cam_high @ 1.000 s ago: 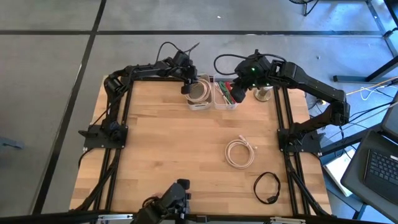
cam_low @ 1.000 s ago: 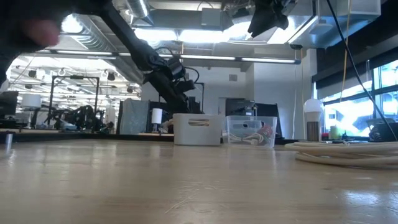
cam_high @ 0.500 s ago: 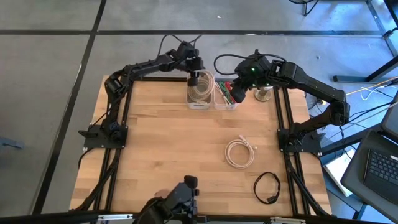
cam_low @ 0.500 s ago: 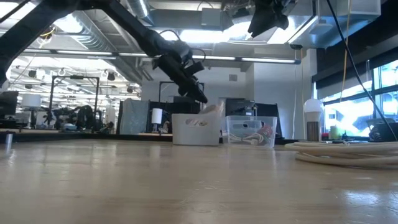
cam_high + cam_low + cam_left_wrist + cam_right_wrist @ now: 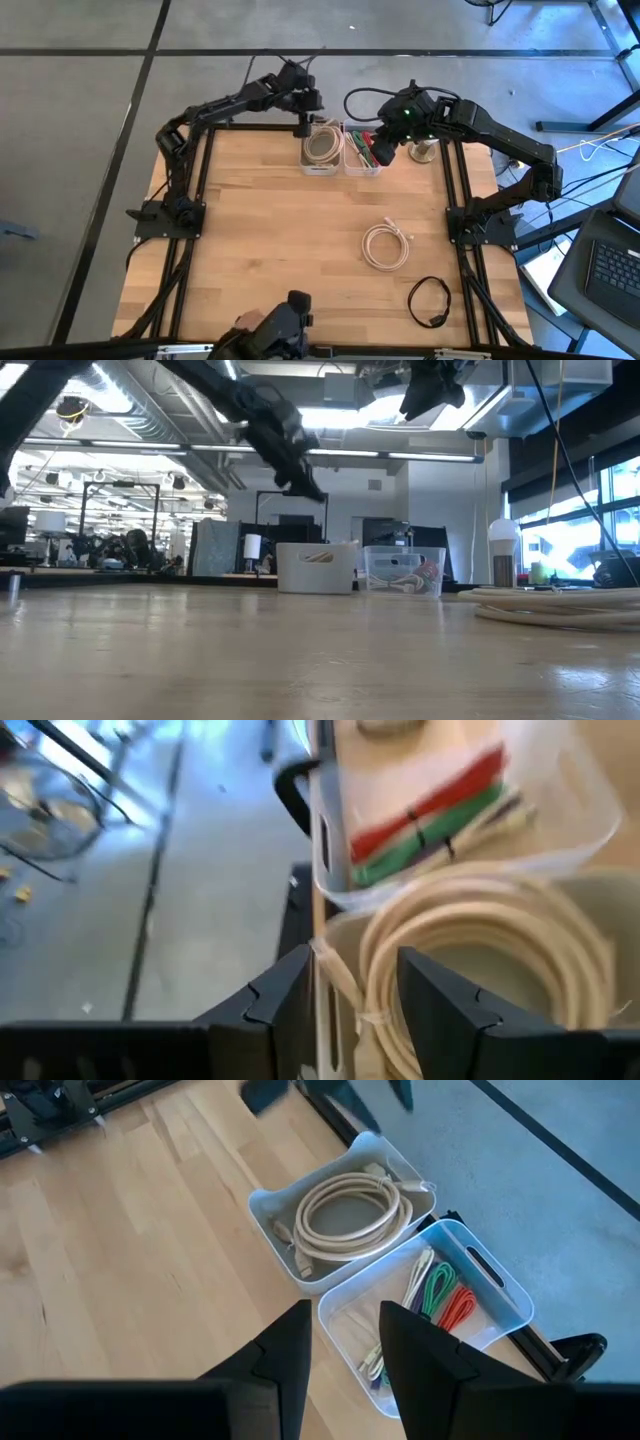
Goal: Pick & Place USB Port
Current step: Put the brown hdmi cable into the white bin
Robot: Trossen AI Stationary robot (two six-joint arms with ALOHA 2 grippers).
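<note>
The cream cable lies coiled in the white bin at the far edge of the counter, looped into a neat ring with a tie around one side and its plug ends tucked along the bin wall. A second cream cable sits loose on the bare wood near the right side, and a black cable lies beyond it toward the near right corner, well apart from the bins.

These coils look light and soft. They will flex and sag when lifted, and the smooth jacket may slip, so the bundled part where several strands run together, or the tied spot, looks like the best place to pinch. A single strand would likely just unspool.

Just beside the white bin stands the clear bin, holding red, green and pale cables laid lengthwise.

The left pincer hangs above the far rim of the white bin, its jaws parted with nothing between them; the coil shows below the gap, not gripped. In the low view it is lifted clear above the bin.

The right pincer hovers high over the clear bin, jaws partly spread and empty, looking down on both bins.

A pale cup-like thing sits on the counter's far right edge, near the right arm; what it is I cannot tell.
</note>
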